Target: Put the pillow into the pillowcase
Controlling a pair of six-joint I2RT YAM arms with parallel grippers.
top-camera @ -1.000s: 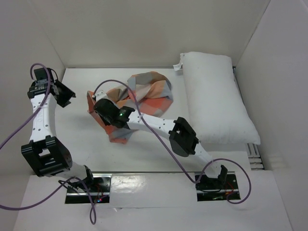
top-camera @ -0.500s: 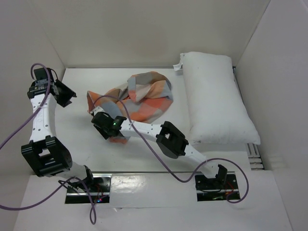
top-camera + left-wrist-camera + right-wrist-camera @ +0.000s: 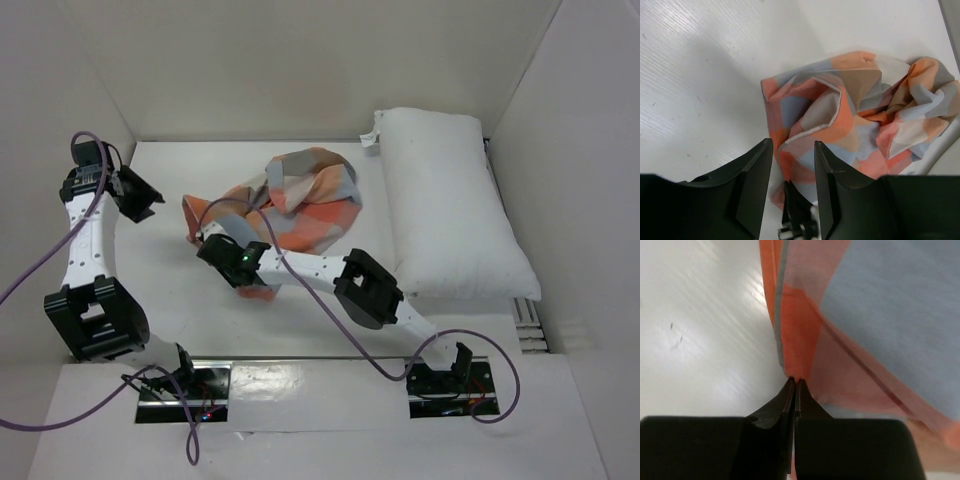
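Pinching the pillowcase (image 3: pixel 850 315), right fingers (image 3: pixel 779 407) hide its gripped fold (tips closed).

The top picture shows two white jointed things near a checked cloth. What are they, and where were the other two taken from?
They are two robot arms bolted at the near edge of the table, each ending in a two-finger gripper. The top picture comes from a fixed camera above and behind them; the other two come from a camera on each wrist. On the table lie a crumpled checked pillowcase and, to its right, a plump white pillow. The right gripper is shut on an orange edge of the pillowcase. The left gripper is open and holds nothing.
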